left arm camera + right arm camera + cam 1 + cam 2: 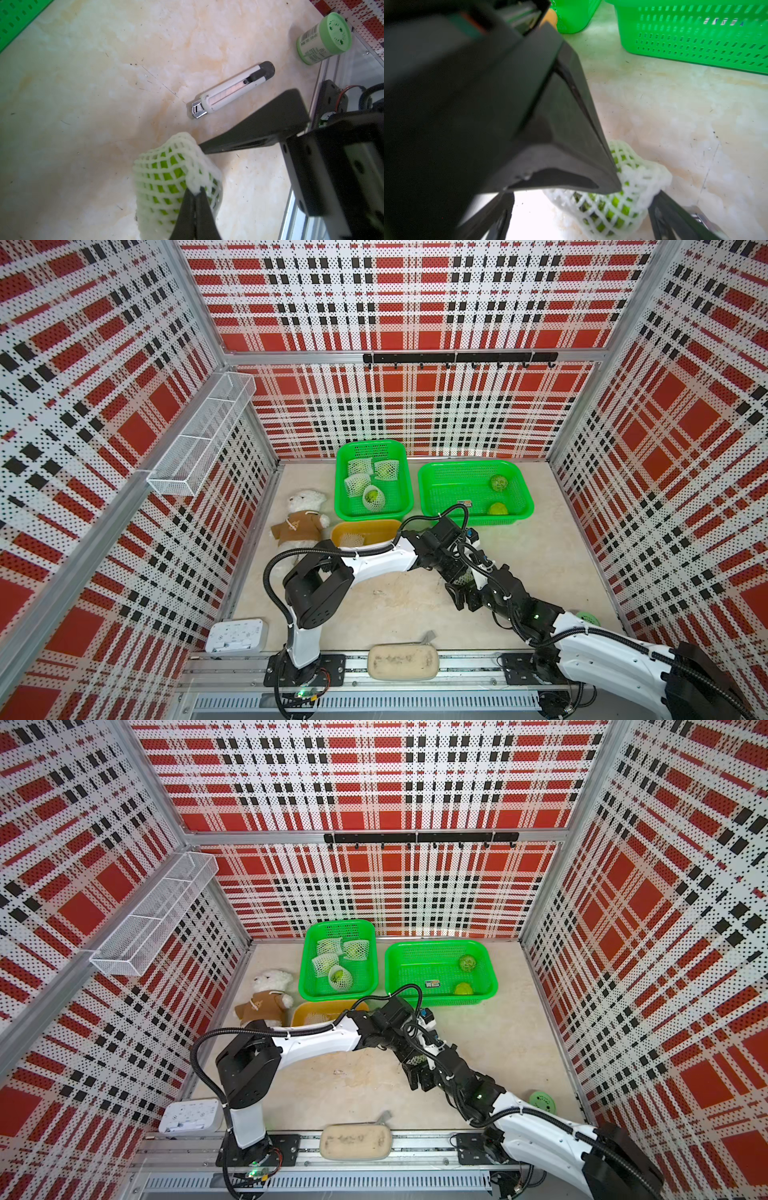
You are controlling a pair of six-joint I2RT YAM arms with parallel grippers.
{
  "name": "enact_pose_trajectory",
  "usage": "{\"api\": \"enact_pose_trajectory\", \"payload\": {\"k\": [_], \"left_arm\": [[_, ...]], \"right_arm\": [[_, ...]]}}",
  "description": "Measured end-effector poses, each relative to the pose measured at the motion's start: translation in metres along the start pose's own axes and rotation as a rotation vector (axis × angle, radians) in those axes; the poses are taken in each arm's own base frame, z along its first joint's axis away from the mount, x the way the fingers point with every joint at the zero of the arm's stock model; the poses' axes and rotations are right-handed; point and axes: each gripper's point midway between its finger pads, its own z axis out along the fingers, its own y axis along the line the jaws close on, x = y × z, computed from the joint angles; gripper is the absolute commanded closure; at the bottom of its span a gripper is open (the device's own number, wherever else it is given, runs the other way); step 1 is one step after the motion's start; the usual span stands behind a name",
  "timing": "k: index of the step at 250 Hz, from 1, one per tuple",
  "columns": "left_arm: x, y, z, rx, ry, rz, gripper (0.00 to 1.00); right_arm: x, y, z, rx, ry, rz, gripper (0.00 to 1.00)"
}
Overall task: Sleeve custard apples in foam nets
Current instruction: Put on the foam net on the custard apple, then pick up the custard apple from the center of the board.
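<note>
We see a beige table [395, 605] with two green baskets in the upper middle of both top views — the left basket [395, 499] holds four netted apples [373, 497], the right basket [453, 489] two bare apples [498, 483]. Lower centre in the right wrist view, the right gripper [583, 216] stands spread wide, its fingers [675, 220] either side of the net [623, 199], which sits just right of centre in the top views. At the bottom centre of the left wrist view the left gripper [195, 195] is pressed together, pinching the net's edge — an apple [176, 174] inside it shows green through the mesh.
</note>
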Motion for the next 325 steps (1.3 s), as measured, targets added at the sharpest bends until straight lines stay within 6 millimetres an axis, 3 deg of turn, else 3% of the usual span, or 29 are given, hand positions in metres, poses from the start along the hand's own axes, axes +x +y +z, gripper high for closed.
{"api": "enact_pose_trajectory", "payload": {"k": [81,126,230,325], "left_arm": [[-0.008,0.010,0.000,-0.004,-0.032,-0.034,1.00],[-0.009,0.012,-0.001,-0.006,-0.041,-0.046,1.00],[-0.009,0.009,0.002,0.017,-0.053,-0.047,1.00],[-0.011,0.009,0.004,0.025,-0.072,-0.051,1.00]], "right_arm": [[0.011,-0.004,0.000,-0.005,-0.054,-0.012,0.00],[0.033,-0.012,0.011,0.027,-0.016,-0.045,0.01],[0.026,-0.025,0.027,0.123,-0.063,-0.104,0.03],[0.026,-0.033,0.034,0.171,-0.066,-0.125,0.14]]}}
